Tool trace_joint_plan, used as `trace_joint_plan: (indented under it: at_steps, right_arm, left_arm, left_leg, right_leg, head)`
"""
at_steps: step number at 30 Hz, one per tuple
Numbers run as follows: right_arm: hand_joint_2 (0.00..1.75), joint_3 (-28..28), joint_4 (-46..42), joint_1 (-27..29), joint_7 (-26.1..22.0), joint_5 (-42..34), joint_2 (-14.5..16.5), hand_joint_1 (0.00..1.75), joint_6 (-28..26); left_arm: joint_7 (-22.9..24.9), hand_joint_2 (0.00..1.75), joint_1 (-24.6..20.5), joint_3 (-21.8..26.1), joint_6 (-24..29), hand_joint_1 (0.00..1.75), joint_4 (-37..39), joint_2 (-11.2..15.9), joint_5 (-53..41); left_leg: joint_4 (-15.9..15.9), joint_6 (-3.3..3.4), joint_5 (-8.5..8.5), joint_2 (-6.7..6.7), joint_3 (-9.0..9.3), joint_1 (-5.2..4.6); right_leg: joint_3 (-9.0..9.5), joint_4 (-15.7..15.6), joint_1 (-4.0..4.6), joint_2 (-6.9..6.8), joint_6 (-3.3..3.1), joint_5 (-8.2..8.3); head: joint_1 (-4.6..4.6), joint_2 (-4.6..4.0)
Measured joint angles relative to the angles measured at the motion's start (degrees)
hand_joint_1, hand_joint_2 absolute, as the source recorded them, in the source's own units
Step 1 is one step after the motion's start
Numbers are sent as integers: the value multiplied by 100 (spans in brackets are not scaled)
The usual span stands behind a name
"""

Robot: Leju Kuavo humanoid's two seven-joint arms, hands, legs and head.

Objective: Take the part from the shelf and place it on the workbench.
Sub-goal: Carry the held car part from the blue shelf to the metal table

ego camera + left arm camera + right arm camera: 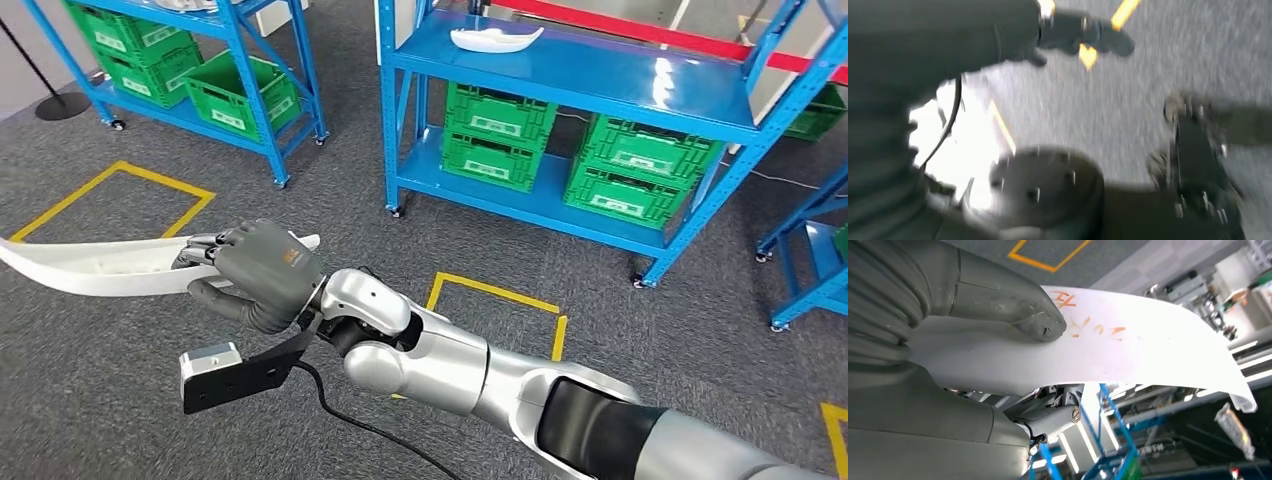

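We see blue steel shelf (600,75) standing ahead on grey carpet floor (120,420), well apart from us. Bench not visible to us, so direction to it unknown.

Long white curved plastic part (90,268) already off shelf, carried over floor. Long axis lies sideways, most length reaching to our left past right robot hand (262,275).

Right robot hand clamped on part near one end, thumb (1013,310) pressing white surface.

Left robot hand (1083,35) blurred; we cannot tell its state.
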Motion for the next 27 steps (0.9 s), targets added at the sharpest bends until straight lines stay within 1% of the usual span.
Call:
trace_joint_plan:
  at_steps: [1,2,3,4,5,6,7,8,9,10,11,12,13,14,15,16,17,18,19,20,21,22,23,25,26,27]
  right_arm:
    - [175,3,13,-2,27,-7,3,175,14]
    - [175,8,23,0,49,-11,8,175,22]
    - [175,14,27,0,70,-14,17,175,24]
    - [175,21,27,-1,93,-14,29,175,22]
    - [175,27,26,0,110,-12,39,175,20]
    - [175,32,23,2,122,-10,47,175,18]
    - [175,37,19,8,133,-7,50,175,16]
    - [175,41,15,14,142,-5,51,175,14]
    - [175,44,10,20,148,-4,55,175,13]
    - [175,46,5,24,152,-3,65,175,11]
    - [175,49,1,26,151,-2,80,175,10]
    - [175,50,-4,27,143,-2,99,175,5]
    - [175,51,-7,30,129,-2,114,175,-1]
    - [175,51,-5,39,111,-1,123,175,-7]
    - [175,52,-3,53,89,-1,127,175,-13]
    - [175,54,2,71,68,0,127,175,-15]
    - [175,56,9,88,48,0,127,175,-17]
    - [175,58,15,98,30,0,128,175,-21]
    - [175,61,21,103,14,0,128,175,-28]
    - [175,62,25,104,-6,0,129,175,-42]
    - [175,62,28,102,-29,-1,128,175,-63]
    - [175,63,36,100,-55,-1,126,175,-84]
    - [175,66,47,98,-83,-3,125,175,-104]
    - [175,73,76,96,-115,-7,125,175,-125]
    - [175,76,86,94,-121,-9,126,175,-131]
    - [175,78,93,89,-121,-8,127,175,-138]
  left_arm:
    - [9,175,-7,0,0,0,0,2,0]
    - [17,175,-7,0,1,0,1,3,0]
    - [26,175,-4,0,2,0,3,5,0]
    - [32,175,-3,0,3,0,4,7,0]
    - [35,175,-2,0,4,0,6,7,1]
    - [32,175,-3,0,4,0,7,7,3]
    - [25,175,-3,1,4,0,7,8,6]
    - [15,175,6,1,4,0,7,9,13]
    - [5,175,25,2,5,0,7,11,23]
    - [-4,175,51,3,12,0,9,14,32]
    - [-12,175,78,4,21,0,12,17,39]
    - [-16,175,97,5,31,0,15,22,44]
    - [-18,175,104,6,43,0,18,26,44]
    - [-15,175,104,7,52,0,19,28,48]
    - [-10,175,104,7,64,0,20,28,52]
    - [-5,175,104,7,79,0,20,28,57]
    - [-2,175,110,7,92,0,20,33,62]
    - [1,175,120,7,104,0,21,41,63]
    - [1,175,132,7,111,0,21,51,63]
    - [1,175,143,7,115,0,21,60,63]
    - [1,175,147,7,117,0,20,65,64]
    - [-1,175,148,8,118,0,18,67,67]
    - [-3,175,148,9,118,0,17,67,75]
    - [0,175,158,13,117,0,16,66,97]
    - [7,175,166,17,114,0,17,62,105]
    - [20,175,169,24,111,0,18,60,109]
  left_leg:
    - [6,2,10,-82,-20,-1]
    - [15,-5,20,-167,-35,-1]
    - [26,-14,28,-253,-45,0]
    - [37,-26,35,-340,-50,2]
    - [46,-42,42,-420,-55,7]
    - [55,-67,50,-494,-66,8]
    - [54,-102,65,-560,-84,14]
    - [42,-146,82,-617,-104,24]
    - [19,-198,105,-677,-120,32]
    - [-3,-242,125,-711,-137,43]
    - [7,-272,120,-647,-160,42]
    - [92,-292,64,-515,-212,32]
    - [298,-302,-62,-339,-314,21]
    - [614,-311,-240,-160,-459,13]
    - [999,-326,-430,-62,-632,11]
    - [1334,-341,-563,-18,-777,13]
    - [1514,-352,-603,5,-841,16]
    - [1478,-361,-541,28,-795,17]
    - [1222,-365,-398,72,-636,17]
    - [832,-366,-239,195,-409,16]
    - [468,-344,-123,316,-202,2]
    - [211,-303,-53,405,-62,-5]
    - [82,-257,-31,452,-1,-15]
    - [71,-162,-20,330,-28,-23]
    - [65,-129,-8,265,-36,-20]
    - [57,-93,7,205,-40,-13]
  right_leg:
    - [-142,300,-3,28,5,-99]
    - [-193,407,-6,39,2,-87]
    - [-129,280,-13,52,-6,37]
    - [42,-58,-24,99,-19,243]
    - [256,-480,-38,220,-39,423]
    - [437,-849,-46,344,-56,553]
    - [551,-1091,-45,443,-73,617]
    - [591,-1191,-36,496,-94,615]
    - [592,-1210,-17,459,-117,624]
    - [596,-1235,-18,395,-158,647]
    - [609,-1271,-21,331,-202,674]
    - [623,-1311,-28,260,-248,703]
    - [634,-1347,-34,180,-286,725]
    - [639,-1358,-22,98,-309,730]
    - [635,-1359,-12,9,-328,728]
    - [632,-1356,-2,-87,-336,724]
    - [630,-1352,4,-178,-339,718]
    - [628,-1346,6,-264,-337,712]
    - [628,-1336,5,-341,-327,704]
    - [629,-1319,9,-408,-306,690]
    - [622,-1288,28,-471,-276,666]
    - [616,-1262,46,-524,-246,645]
    - [613,-1242,70,-578,-219,629]
    - [622,-1239,80,-689,-173,618]
    - [630,-1221,69,-674,-141,595]
    - [604,-1139,49,-566,-106,525]
  head:
    - [-1,0]
    - [-1,0]
    - [0,0]
    - [0,0]
    - [-2,0]
    - [-5,0]
    - [-4,0]
    - [-3,0]
    - [0,0]
    - [3,0]
    - [-1,0]
    - [-7,0]
    - [-13,0]
    - [-18,0]
    - [-21,0]
    - [-21,0]
    - [-21,0]
    - [-21,0]
    - [-21,0]
    - [-23,0]
    - [-25,0]
    - [-15,0]
    - [-2,0]
    - [25,0]
    - [26,0]
    - [27,0]
